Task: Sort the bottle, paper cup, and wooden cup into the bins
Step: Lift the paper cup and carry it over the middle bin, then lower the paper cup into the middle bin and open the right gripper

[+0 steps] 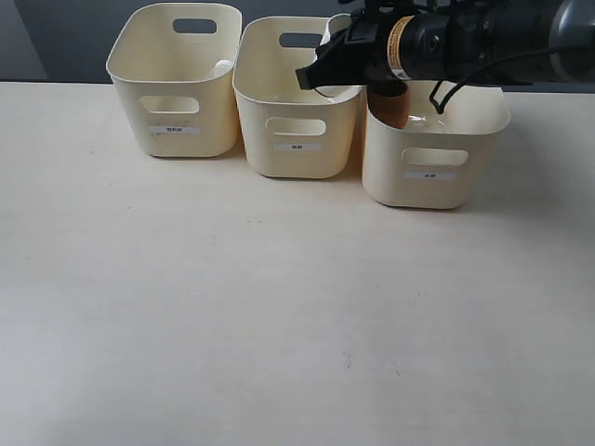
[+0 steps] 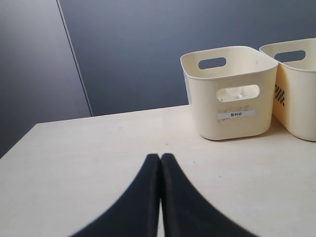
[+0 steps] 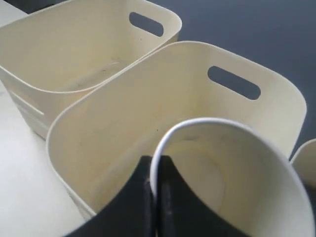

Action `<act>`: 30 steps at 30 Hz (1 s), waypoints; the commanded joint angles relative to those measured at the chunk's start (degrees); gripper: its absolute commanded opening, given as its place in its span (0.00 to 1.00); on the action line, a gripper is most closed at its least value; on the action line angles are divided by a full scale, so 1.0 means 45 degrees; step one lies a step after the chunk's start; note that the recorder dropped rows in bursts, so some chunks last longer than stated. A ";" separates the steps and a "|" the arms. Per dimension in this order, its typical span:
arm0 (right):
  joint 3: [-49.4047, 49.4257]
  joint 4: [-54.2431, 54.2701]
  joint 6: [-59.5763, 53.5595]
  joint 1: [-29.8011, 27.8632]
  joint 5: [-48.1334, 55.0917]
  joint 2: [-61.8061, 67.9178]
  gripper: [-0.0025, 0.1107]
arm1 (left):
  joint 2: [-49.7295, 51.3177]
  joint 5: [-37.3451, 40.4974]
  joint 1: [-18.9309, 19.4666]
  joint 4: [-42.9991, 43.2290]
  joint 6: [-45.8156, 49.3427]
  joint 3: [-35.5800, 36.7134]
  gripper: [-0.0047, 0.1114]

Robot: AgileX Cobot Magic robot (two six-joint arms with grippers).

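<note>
Over the middle bin point(image 1: 265, 130), item in transit: one paper cup point(image 3: 237, 168), white with a rolled rim, pinched at that rim by the right gripper point(image 3: 154, 187). One finger sits inside the wall and one outside, the jaws drawn tight on the paper. The cup hangs tilted, its mouth toward the wrist camera, above the bin's open interior; whether it touches the bin cannot be told. Step in hand, by judgement: delivery of the paper cup, with the carry over the bin made and the release not yet made. Next move calls for a short descent into the bin so the cup does not catch the rim, then a parting of the jaws and a lift clear of the walls. Bins counted: three, cream and alike, in a row on the table point(image 1: 279, 316), each with a front label and cut-out handles, namely the left bin point(image 1: 139, 111), the middle bin and the right bin point(image 1: 390, 177). One wooden cup point(image 1: 392, 107), dark brown, stands inside the right bin, half hidden by the arm. Of the bottle, none is plainly seen; one pale shape point(image 2: 237, 93) shows through the left bin's front cut-out and may be it, though this is not certain. One left gripper point(image 2: 160, 160), fingers pressed together and holding nothing, is poised above the table, apart from the left bin.
</note>
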 commanded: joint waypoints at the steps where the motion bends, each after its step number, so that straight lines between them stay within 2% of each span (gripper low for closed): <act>1: -0.0373 -0.0303 0.0048 -0.0061 -0.0319 0.0430 0.02 | -0.0063 -0.0088 0.0006 0.0000 -0.0020 0.0023 0.04; 11: -0.0518 -0.0518 0.0022 -0.0061 -0.0296 0.0953 0.04 | -0.0063 -0.0088 0.0006 0.0000 -0.0020 0.0023 0.04; 14: -0.0518 -0.0595 0.0022 -0.0061 -0.0375 0.0953 0.19 | -0.0063 -0.0088 0.0006 0.0000 -0.0020 0.0023 0.04; 16: -0.0518 -0.0568 0.0022 -0.0061 -0.0375 0.0953 0.34 | -0.0063 -0.0088 0.0006 0.0000 -0.0020 0.0023 0.04; 19: -0.0518 -0.0568 0.0074 -0.0061 -0.0375 0.0953 0.45 | -0.0063 -0.0088 0.0006 0.0000 -0.0020 0.0023 0.04; 30: -0.0489 -0.0199 0.0136 -0.0061 -0.0337 0.0953 0.45 | -0.0063 -0.0088 0.0006 0.0000 -0.0020 0.0023 0.04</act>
